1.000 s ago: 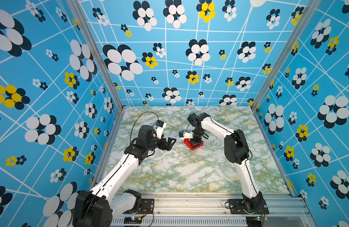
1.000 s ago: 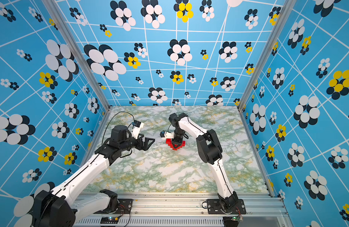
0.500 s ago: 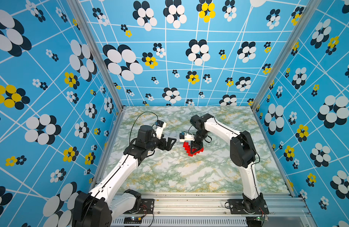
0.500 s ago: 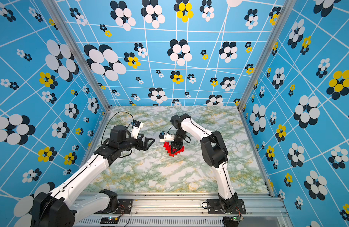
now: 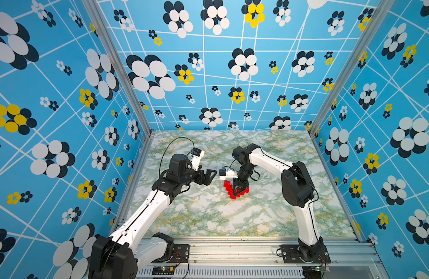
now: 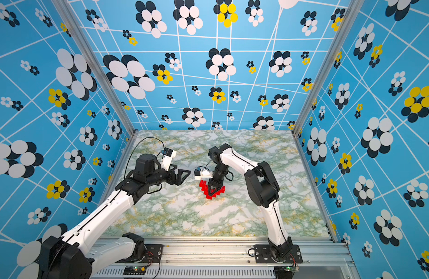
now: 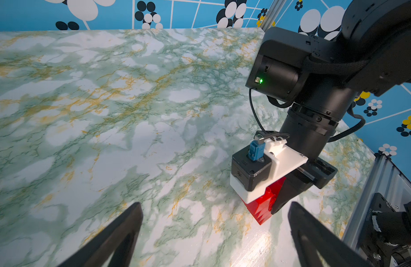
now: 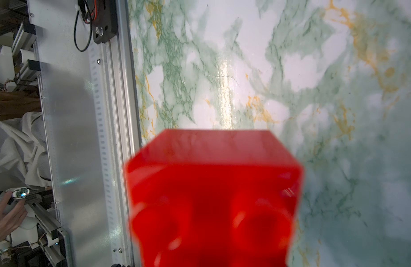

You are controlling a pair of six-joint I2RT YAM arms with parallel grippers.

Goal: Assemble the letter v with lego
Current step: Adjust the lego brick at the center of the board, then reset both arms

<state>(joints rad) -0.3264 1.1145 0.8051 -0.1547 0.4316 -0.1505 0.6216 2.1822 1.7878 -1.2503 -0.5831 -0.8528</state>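
Arching over from its base at 5 o'clock on the table [image 5: 208, 217], the right arm folds at the elbow and drops its wrist almost straight down, so the right pincer [image 5: 240, 191] points at the marble-patterned top. Its jaws are closed on the lego V [image 5: 228, 187], a stepped shape of joined red studded bricks held upright with its point downward. In both top views the V sits close to the middle of the table; whether the point touches the surface I cannot tell. The right wrist view shows, in its lower middle, one blurred red brick [image 8: 213, 185] with its studs toward the lens.

The left arm rises from 7 o'clock, stretches forward and levels its wrist, aiming the left pincer [image 5: 209, 177] sideways toward 3 o'clock. Its jaws stand wide apart and hold nothing, near the V at its 9 o'clock side but apart from it. In the left wrist view the V [image 7: 260, 208] shows under the right arm's white camera mount.

Bare marble spreads from the V toward 6 o'clock up to the aluminium rail [image 5: 232, 251], and toward 12 o'clock up to the blue flowered wall [image 5: 232, 72]; both side walls are well apart from the bricks.
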